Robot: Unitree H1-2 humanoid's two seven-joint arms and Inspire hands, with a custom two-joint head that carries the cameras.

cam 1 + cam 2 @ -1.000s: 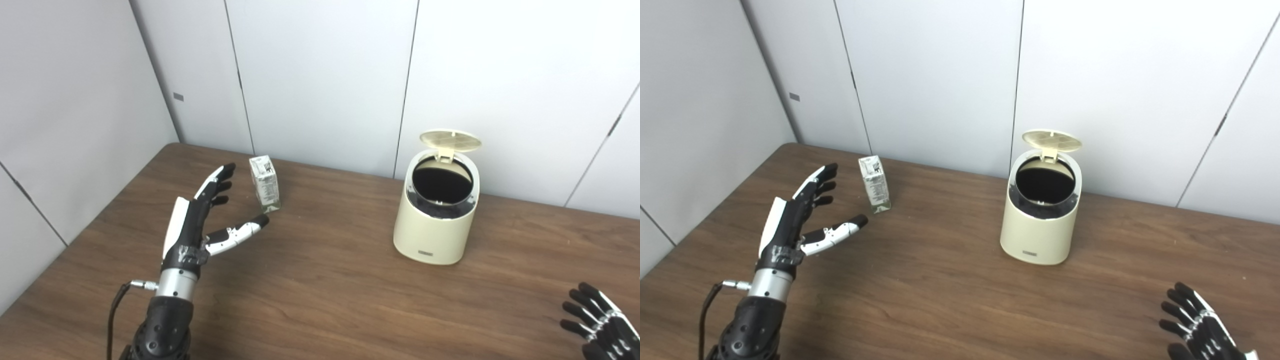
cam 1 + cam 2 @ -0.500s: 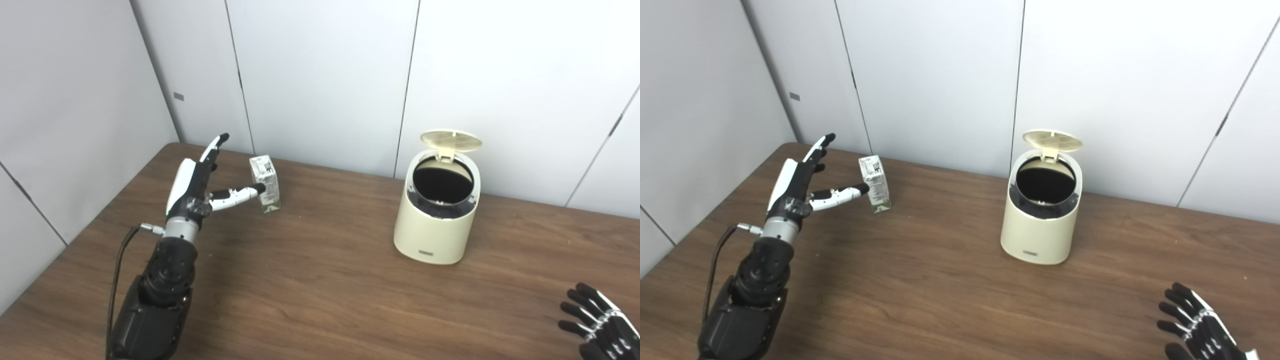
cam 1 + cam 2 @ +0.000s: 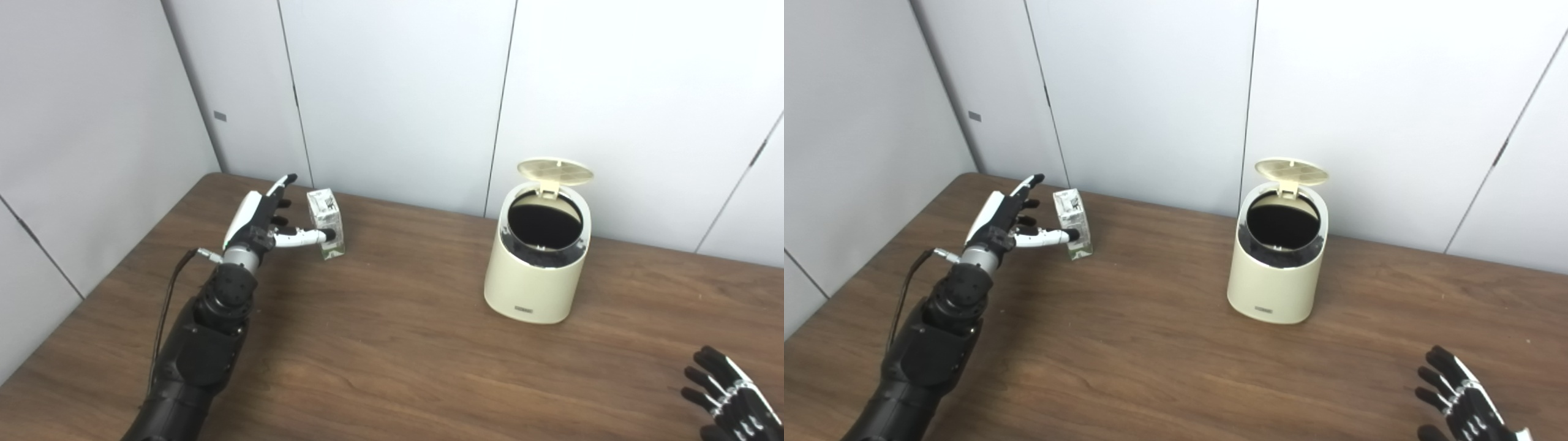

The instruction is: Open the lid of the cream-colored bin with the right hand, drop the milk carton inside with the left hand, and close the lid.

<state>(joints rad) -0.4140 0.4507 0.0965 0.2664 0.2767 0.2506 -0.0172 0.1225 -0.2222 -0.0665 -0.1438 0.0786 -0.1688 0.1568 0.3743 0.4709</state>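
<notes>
Milk carton (image 3: 325, 223), small, white, green-based, upright, between spread left hand's (image 3: 260, 217) fingers.

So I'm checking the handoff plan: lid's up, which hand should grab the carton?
Left. The left hand is open around the milk carton, thumb across its front. The right hand sits open at the near right, nearer than the bin.

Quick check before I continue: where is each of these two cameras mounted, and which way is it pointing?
Left eye view: on the head, looking down over the table toward the wall; left hand at the milk carton, right hand bottom right.
Right eye view: beside it, slightly rightward, same direction; the same arms show.
Shared: milk carton, cream-colored bin with its lid up; everything sits further left in the right eye view.
</notes>
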